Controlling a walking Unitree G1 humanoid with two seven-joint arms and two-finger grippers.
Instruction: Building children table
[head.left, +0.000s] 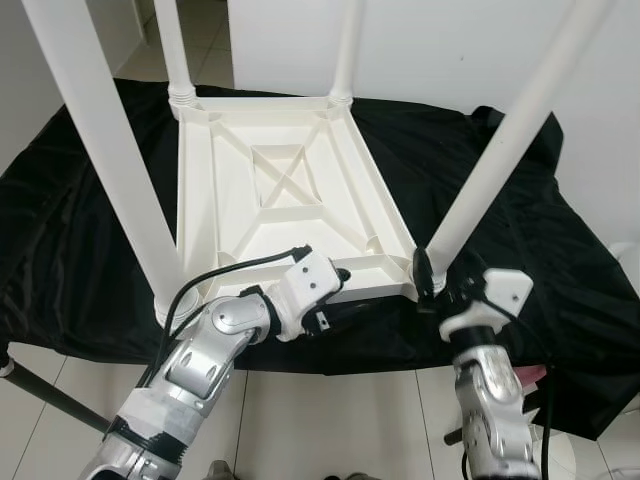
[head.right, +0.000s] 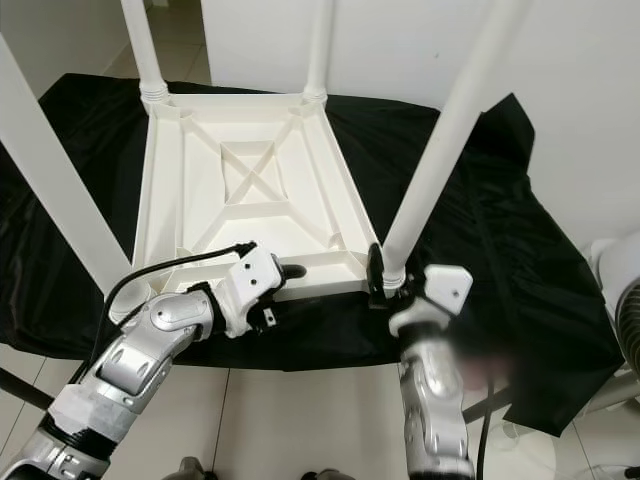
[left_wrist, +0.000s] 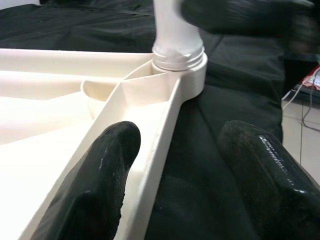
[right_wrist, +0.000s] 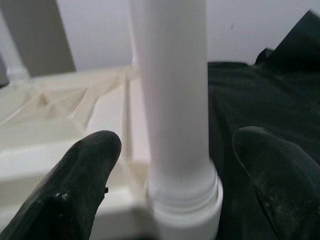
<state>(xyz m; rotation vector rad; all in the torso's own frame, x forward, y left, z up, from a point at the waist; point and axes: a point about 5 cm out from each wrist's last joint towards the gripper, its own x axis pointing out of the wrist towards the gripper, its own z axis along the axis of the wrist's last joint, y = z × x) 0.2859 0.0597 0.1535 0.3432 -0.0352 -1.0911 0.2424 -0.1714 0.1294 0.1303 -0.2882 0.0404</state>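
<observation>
A white plastic children's table (head.left: 290, 215) lies upside down on a black cloth (head.left: 70, 230), all of its legs pointing up. My left gripper (head.left: 338, 295) is open at the near rim (left_wrist: 165, 130), one finger (left_wrist: 107, 165) inside it and the other outside over the cloth. My right gripper (head.left: 440, 285) is open around the base of the near right leg (head.left: 505, 150), a finger (right_wrist: 85, 170) on each side of the leg (right_wrist: 175, 90) with gaps between. That leg sits in its corner socket (left_wrist: 177, 57).
The near left leg (head.left: 100, 140) rises close to my left arm. A white wall (head.left: 450, 50) stands behind the table. A white fan (head.right: 625, 290) is at the right, a dark pole (head.left: 40, 390) at the lower left, and tiled floor (head.left: 330, 420) lies below.
</observation>
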